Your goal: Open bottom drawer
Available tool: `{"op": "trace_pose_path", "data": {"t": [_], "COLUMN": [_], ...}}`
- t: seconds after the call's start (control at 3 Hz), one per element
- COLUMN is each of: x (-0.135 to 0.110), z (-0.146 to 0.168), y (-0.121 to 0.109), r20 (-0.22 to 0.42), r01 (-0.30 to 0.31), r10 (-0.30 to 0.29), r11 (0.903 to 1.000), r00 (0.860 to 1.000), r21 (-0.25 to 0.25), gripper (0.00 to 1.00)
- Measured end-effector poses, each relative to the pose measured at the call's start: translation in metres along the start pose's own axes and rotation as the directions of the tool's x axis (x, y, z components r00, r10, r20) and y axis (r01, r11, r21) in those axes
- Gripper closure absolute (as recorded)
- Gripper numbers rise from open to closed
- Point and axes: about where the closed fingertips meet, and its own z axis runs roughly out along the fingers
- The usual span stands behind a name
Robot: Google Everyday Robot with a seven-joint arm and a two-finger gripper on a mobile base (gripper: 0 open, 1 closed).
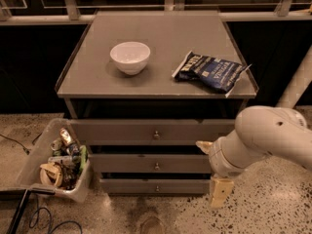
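The bottom drawer [131, 185] is the lowest of three grey drawers in the cabinet. It is shut, with a small round metal knob [157, 188] at its middle. My gripper [208, 174] is at the cabinet's front right, at the height of the middle and bottom drawers and to the right of the knobs. Its two cream fingers [220, 191] stand apart, one above the other, holding nothing. It touches no knob. The white arm [265, 133] reaches in from the right.
The middle drawer [122, 163] and top drawer [117, 130] are shut. A white bowl [130, 57] and a blue snack bag [209, 71] lie on the cabinet top. A bin of trash [58, 162] stands on the floor at left, with cables [34, 218] beside it.
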Motion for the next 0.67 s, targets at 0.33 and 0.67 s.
{"op": "trace_pose_path", "data": {"t": [0.33,0.67], "x": [-0.005,0.001], "z": [0.043,0.076], "y": [0.004,0.009], "r20": [0.019,0.05], "r01": [0.032,0.044], "r10": [-0.031,-0.042], "r11": [0.9983,0.998], "r00": [0.999,0.998], "r21": [-0.049,-0.044], "gripper": [0.0,0.0]}}
